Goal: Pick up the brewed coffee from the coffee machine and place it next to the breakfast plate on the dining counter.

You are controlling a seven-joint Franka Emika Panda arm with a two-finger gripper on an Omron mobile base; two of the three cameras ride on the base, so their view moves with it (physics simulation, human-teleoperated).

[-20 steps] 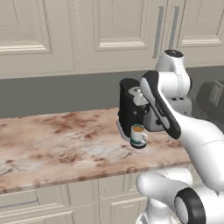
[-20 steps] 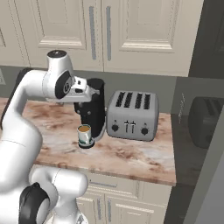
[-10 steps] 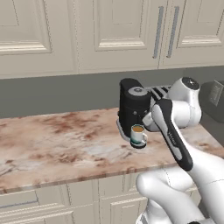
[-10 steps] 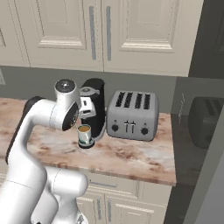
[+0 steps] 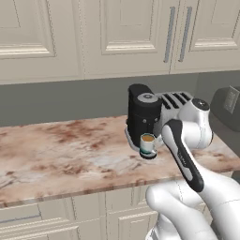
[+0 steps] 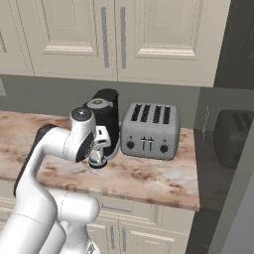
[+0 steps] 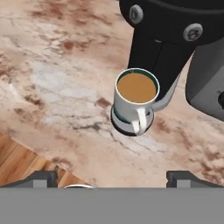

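The brewed coffee (image 7: 135,98), a white mug with a teal base, stands on the grey drip base of the black coffee machine (image 5: 144,115). Its handle points toward the hand camera. The mug (image 5: 147,144) shows again just left of my forearm, and its base (image 6: 97,164) peeks out below my hand. My gripper (image 7: 112,178) is open, a little short of the mug and above the counter, with its fingertips (image 7: 41,178) wide apart and nothing between them. The breakfast plate and the dining counter are out of view.
A silver slotted toaster (image 6: 149,131) stands directly right of the coffee machine. Both rest on a marble top (image 5: 61,150) over cream cabinets, with wall cabinets above. A dark appliance (image 6: 233,134) sits at the far right. Wood floor (image 7: 22,162) lies past the counter's front edge.
My arm has swung down from a raised pose, bringing the hand low in front of the coffee machine and facing the mug. The mug has stayed in place.
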